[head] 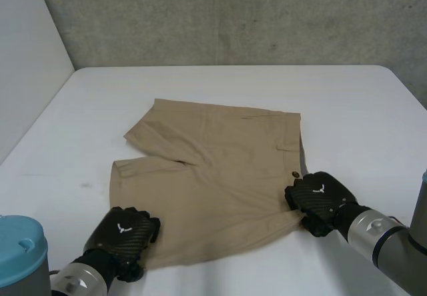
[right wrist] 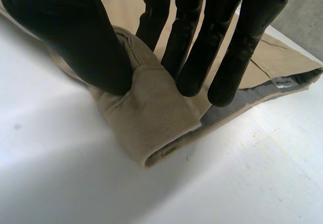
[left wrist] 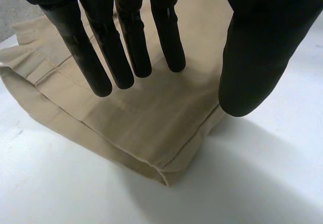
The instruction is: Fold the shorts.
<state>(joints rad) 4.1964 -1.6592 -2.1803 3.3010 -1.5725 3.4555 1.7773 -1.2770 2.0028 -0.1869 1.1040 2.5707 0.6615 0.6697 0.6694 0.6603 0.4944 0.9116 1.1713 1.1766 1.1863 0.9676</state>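
Observation:
Tan shorts [head: 213, 189] lie flat on the white table [head: 347, 109], waistband toward the right, legs toward the left. My left hand [head: 123, 233] is at the near leg's hem corner. In the left wrist view its fingers [left wrist: 126, 47] reach straight out over the hem [left wrist: 141, 133], and the thumb [left wrist: 257, 57] stands apart, just past the cloth's edge. My right hand [head: 320, 199] is at the near waistband corner. There its thumb [right wrist: 86, 37] and fingers [right wrist: 192, 47] pinch a raised fold of the shorts [right wrist: 151, 113].
A grey concrete wall [head: 233, 16] runs behind the table's far edge. A white panel [head: 27, 56] stands along the left side. Bare table surrounds the shorts on all sides.

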